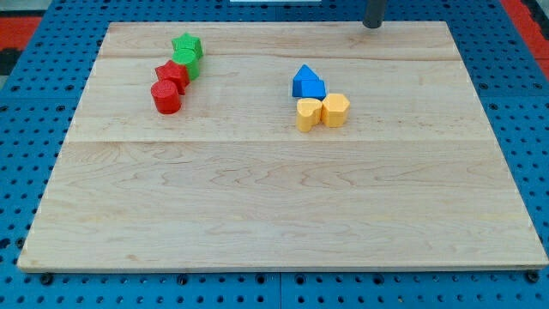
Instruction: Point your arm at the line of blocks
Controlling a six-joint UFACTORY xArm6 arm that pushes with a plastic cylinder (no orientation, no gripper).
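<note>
Camera view showed my tip [372,25] (a bare rod, no fingers to open or close) at the board's [274,215] top edge, the approach barely begun, needing a leftward sweep toward the diagonal green-and-red line of blocks [176,73].

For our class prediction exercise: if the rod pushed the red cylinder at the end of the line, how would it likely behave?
The red cylinder stands upright and squat, so it would probably slide, not tip. It touches a second red block, so that would likely shift too. My tip is far off.

Wooden board [283,215] carried two clusters: green star [186,44], green cylinder [188,65], red block [171,74], red cylinder [165,97] in a line upper left; two blue blocks [308,82], two yellow blocks [322,112] near centre.
</note>
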